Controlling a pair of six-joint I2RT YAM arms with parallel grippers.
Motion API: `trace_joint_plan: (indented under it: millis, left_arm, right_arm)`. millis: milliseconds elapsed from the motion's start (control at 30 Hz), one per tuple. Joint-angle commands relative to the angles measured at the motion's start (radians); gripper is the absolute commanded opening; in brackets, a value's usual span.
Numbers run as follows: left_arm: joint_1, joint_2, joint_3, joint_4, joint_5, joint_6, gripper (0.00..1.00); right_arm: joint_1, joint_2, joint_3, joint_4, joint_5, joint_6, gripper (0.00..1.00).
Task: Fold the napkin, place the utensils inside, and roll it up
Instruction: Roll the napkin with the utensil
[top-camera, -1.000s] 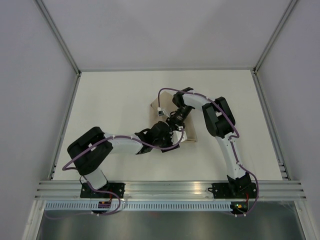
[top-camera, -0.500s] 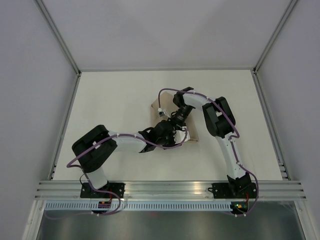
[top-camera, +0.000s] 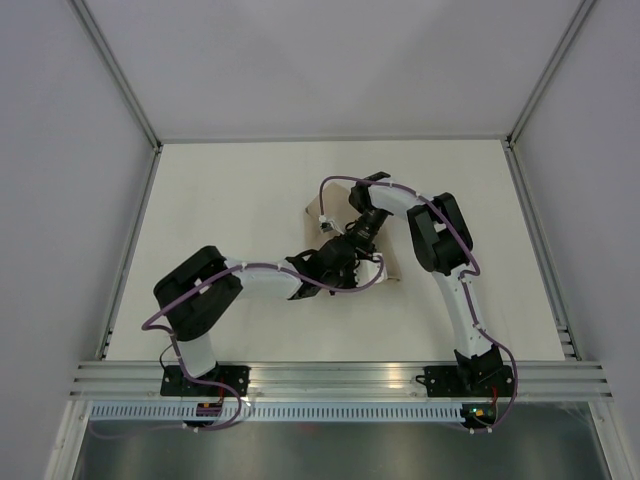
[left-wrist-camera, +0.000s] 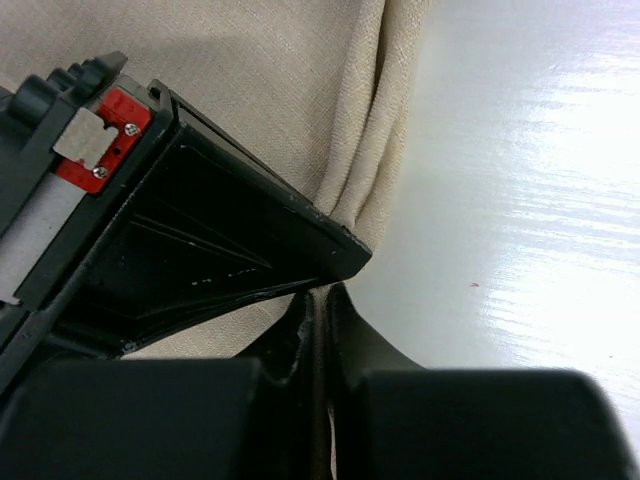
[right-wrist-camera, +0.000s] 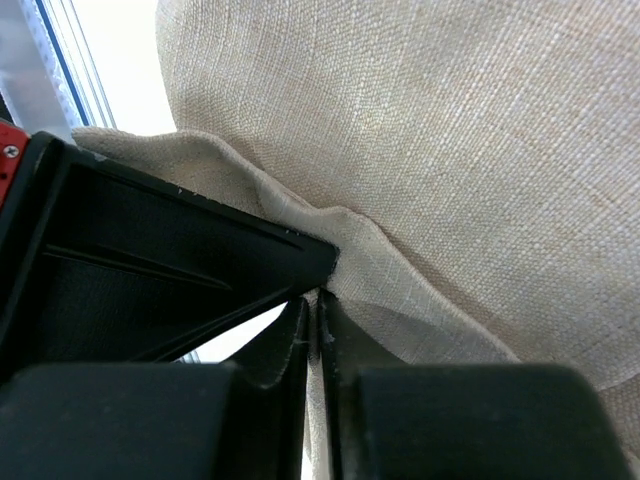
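Note:
The beige napkin (top-camera: 313, 214) lies near the table's middle, mostly covered by both grippers in the top view. My left gripper (left-wrist-camera: 322, 296) is shut on a doubled edge of the napkin (left-wrist-camera: 372, 130), with a strip of fabric pinched between its jaws right beside bare table. My right gripper (right-wrist-camera: 315, 300) is shut on another fold of the napkin (right-wrist-camera: 450, 150), with cloth running down between its jaws. Seen from above, the left gripper (top-camera: 348, 270) and right gripper (top-camera: 338, 248) meet over the cloth. The utensils are hidden or out of view.
The white table (top-camera: 230, 200) surrounds the napkin, bounded by grey walls and metal rails at the sides. An aluminium rail (top-camera: 340, 380) carries both arm bases at the near edge. The two wrists sit very close together.
My left arm reached further right toward the napkin's near edge, and its jaws went from wide open to shut on the cloth. The right gripper has hardly shifted.

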Motion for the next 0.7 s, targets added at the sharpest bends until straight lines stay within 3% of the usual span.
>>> trace_joint_plan:
  millis: [0, 167, 267, 667]
  left_arm:
    - [-0.01, 0.053, 0.027, -0.127, 0.087, -0.011, 0.03]
    - [-0.007, 0.05, 0.05, -0.156, 0.141, -0.053, 0.02]
    - [-0.003, 0.052, 0.053, -0.157, 0.167, -0.078, 0.02]
    - [0.025, 0.024, -0.028, -0.017, 0.248, -0.218, 0.02]
  right_arm:
    - [0.002, -0.022, -0.011, 0.085, 0.085, -0.035, 0.18]
    - [0.0, -0.123, -0.067, 0.175, 0.089, 0.045, 0.43]
    - [-0.004, -0.18, -0.092, 0.234, 0.102, 0.088, 0.51]
    - [-0.102, -0.369, -0.262, 0.551, 0.123, 0.307, 0.57]
